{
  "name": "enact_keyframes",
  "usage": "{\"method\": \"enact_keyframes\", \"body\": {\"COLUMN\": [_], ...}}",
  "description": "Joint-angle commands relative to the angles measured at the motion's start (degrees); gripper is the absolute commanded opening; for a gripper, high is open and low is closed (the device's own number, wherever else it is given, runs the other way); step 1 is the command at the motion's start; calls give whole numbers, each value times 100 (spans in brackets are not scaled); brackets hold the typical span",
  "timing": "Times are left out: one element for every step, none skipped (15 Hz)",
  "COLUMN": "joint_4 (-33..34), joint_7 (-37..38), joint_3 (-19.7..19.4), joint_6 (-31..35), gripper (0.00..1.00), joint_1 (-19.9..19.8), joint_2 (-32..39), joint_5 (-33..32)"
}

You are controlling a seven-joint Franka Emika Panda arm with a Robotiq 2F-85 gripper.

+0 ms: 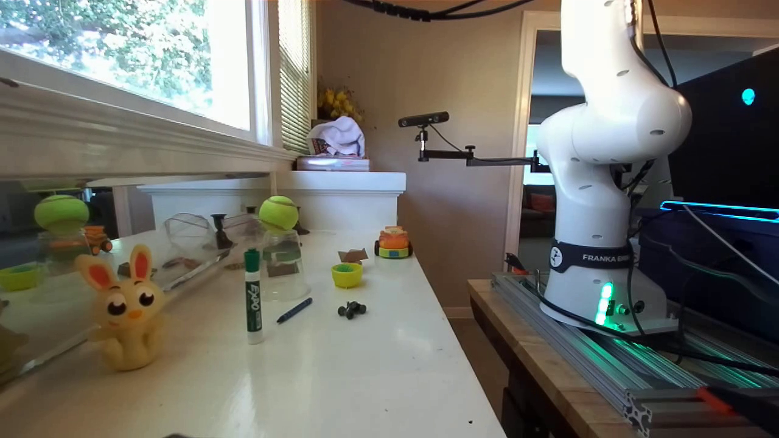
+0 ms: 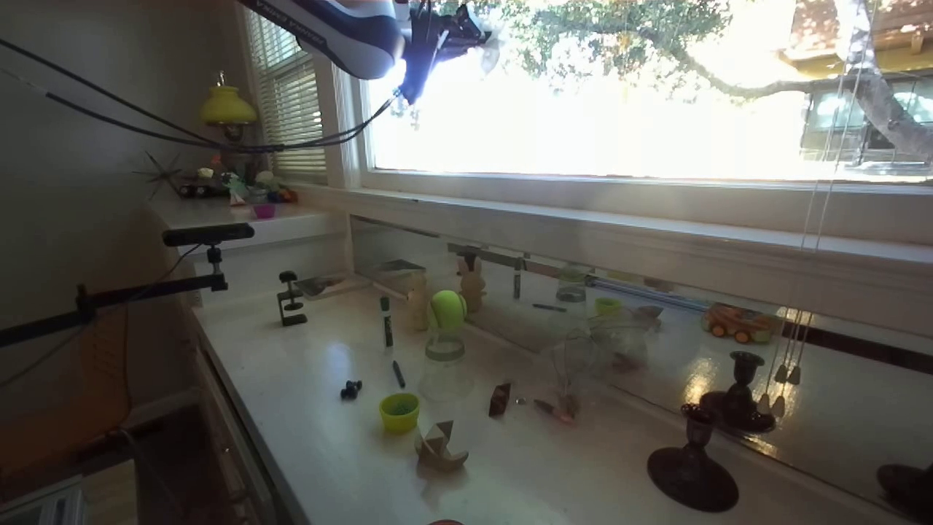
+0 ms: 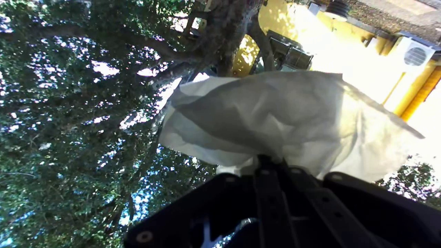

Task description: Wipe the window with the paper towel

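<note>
1. Now: gripper (image 3: pixel 274 163) up at the window (image 2: pixel 641 120), jaws clenched on the paper towel (image 3: pixel 293 113); fingertips pinch its lower part in the wrist view, loose sheet fans out beyond them.
2. Towel spot: high up before the glass, toward the side post (image 2: pixel 348 168) near the blinds (image 2: pixel 295 109). Touching the pane or just off it: can't tell.
3. Likely step: wiping, or lining up for it.
4. Doing it well: keep the pinch firm, thin paper may slip or tear. Press lightly, lay the loose sheet flat so it pads the fingertips; hard tips shouldn't scrape glass. Slow overlapping strokes.
5. Edges: side post on one flank, sill (image 2: pixel 619 220) below; stop short of both, or paper could bunch.
6. Room: pane stretches wide from the gripper toward the pull cords (image 2: pixel 794 376). Long strokes look feasible; turn back before the cords, snag risk.
7. Cable (image 2: pixel 273 147) droops near the gripper; leave slack. Tennis ball (image 2: pixel 447 310) on a jar (image 2: pixel 446 357) stands well below.
</note>
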Motion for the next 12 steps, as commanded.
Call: {"method": "enact_keyframes", "body": {"joint_4": [394,446,502,562,643,690,744,806,866,918,969,1027], "joint_7": [-92,-124,-161,-190,-240,-279,-321,-375,-423,-463,-521,-577], "joint_3": [88,110,127,143,164,182,196,209,218,226,230,238], "joint_6": [220,243,280,308,349,364,396,432,471,511,547,581], "gripper": [1,1,1,1,1,1,1,1,1,1,1,1], "joint_1": [66,74,90,105,115,121,122,122,121,117,116,116], "joint_2": [315,352,383,420,465,486,511,533,551,559,563,565], "joint_5": [-25,-21,-17,-19,-18,-20,-14,-12,-13,-13,-11,-16]}}
